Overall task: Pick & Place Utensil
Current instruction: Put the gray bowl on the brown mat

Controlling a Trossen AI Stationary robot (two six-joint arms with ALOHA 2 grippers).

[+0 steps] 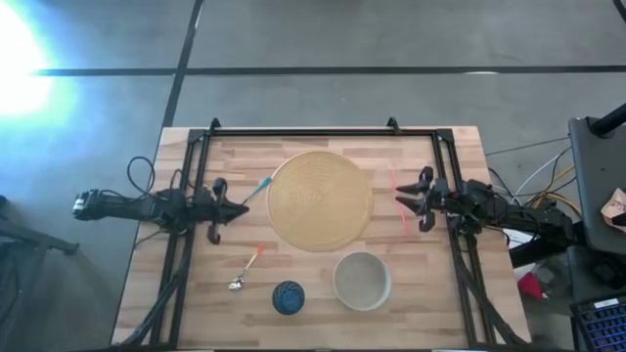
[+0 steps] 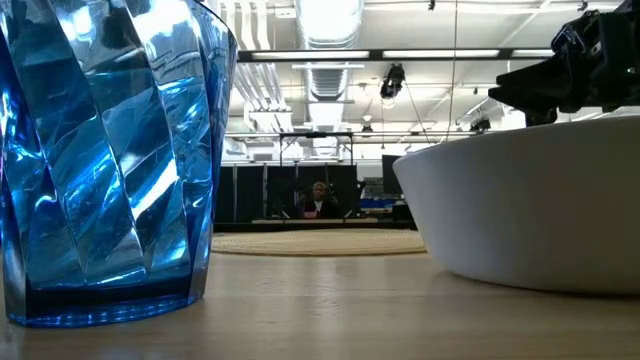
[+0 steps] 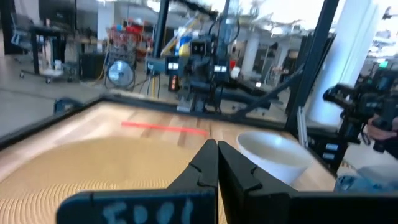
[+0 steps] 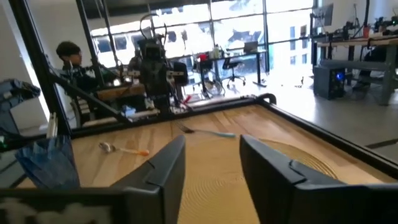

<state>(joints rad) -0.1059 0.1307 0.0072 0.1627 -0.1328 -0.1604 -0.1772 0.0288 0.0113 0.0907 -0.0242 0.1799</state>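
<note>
In the high view, an orange-handled spoon [image 1: 246, 269] lies flat on the wood near the table's near edge. A blue-handled utensil [image 1: 257, 188] lies by the left rim of the round woven placemat [image 1: 321, 200]. A thin red stick [image 1: 406, 225] lies off the mat's right rim. My left gripper [image 1: 235, 208] hovers shut just left of the mat, near the blue-handled utensil. My right gripper [image 1: 401, 200] hovers open over the red stick. The right wrist view shows the spoon [image 4: 124, 149] and the blue-handled utensil [image 4: 208, 131] beyond my open right gripper [image 4: 211, 163]. My shut left gripper [image 3: 217, 160] faces the stick [image 3: 165, 129].
A blue faceted cup [image 1: 288, 296] and a white bowl [image 1: 362, 280] stand near the table's near edge; they fill the low view as cup [image 2: 110, 160] and bowl [image 2: 530, 210]. A black frame [image 1: 313, 132] runs along the far edge and both sides. A person [image 4: 67, 55] shows beyond the table.
</note>
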